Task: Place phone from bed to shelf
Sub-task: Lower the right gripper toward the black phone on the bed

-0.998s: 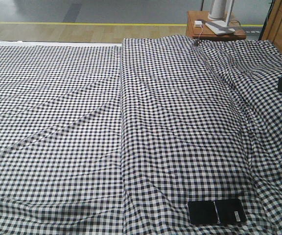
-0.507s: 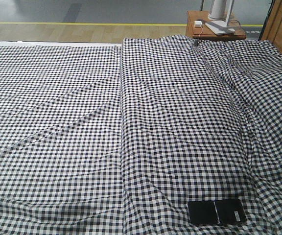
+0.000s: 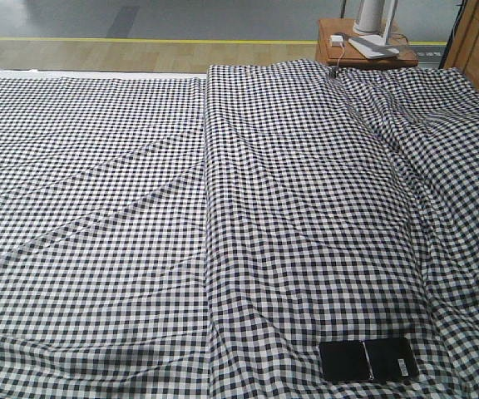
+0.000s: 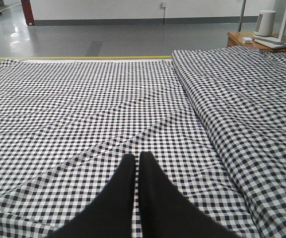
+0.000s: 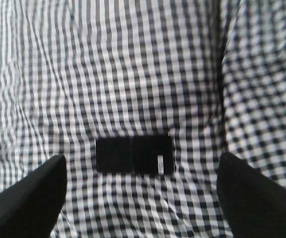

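The bed (image 3: 140, 208), under wrinkled black-and-white check fabric, fills nearly the whole front view. In the upper right of that frame stands a small brown side table (image 3: 329, 55) bearing a small white box (image 3: 337, 39) and the foot of a white device (image 3: 371, 17).

In the left wrist view the left gripper (image 4: 137, 166) sits bottom centre, clenched with nothing between its fingers. In the right wrist view the right gripper (image 5: 141, 158) is spread wide, fingers in the bottom corners.

The phone (image 3: 367, 360) lies flat on the bed at the lower right of the front view, untouched, still well away from the right fingers' tips (image 5: 134, 155).
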`<state>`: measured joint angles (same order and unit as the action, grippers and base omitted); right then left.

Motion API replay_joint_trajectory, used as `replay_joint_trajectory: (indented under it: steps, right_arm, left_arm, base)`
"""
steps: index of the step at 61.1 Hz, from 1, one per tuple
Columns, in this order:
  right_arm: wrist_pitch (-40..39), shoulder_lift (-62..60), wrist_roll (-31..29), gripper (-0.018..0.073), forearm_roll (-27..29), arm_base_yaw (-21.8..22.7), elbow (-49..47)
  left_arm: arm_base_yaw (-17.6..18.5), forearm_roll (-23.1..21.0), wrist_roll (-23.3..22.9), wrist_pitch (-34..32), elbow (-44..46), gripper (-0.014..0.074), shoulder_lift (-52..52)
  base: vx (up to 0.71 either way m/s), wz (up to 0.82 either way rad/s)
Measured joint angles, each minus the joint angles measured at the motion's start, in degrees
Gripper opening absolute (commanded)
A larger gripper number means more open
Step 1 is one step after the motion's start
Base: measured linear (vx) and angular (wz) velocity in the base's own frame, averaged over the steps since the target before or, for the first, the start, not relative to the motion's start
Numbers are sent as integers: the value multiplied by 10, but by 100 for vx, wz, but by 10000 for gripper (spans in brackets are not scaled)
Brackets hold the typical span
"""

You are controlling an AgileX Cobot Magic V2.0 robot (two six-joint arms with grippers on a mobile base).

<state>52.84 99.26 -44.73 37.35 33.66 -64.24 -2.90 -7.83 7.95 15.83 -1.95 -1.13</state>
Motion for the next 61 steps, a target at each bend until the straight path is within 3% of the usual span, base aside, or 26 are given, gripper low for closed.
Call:
replay_joint_trajectory:
  steps: [35, 61]
  right_arm:
    - [-13, 316, -239, 575, 79, 1, -7]
    - [30, 451, -258, 575, 107, 1, -96]
  left_arm:
    - [0, 0, 0, 0, 0, 1, 0]
    - [0, 0, 0, 0, 0, 1, 0]
  base:
    - [0, 0]
    - [0, 0]
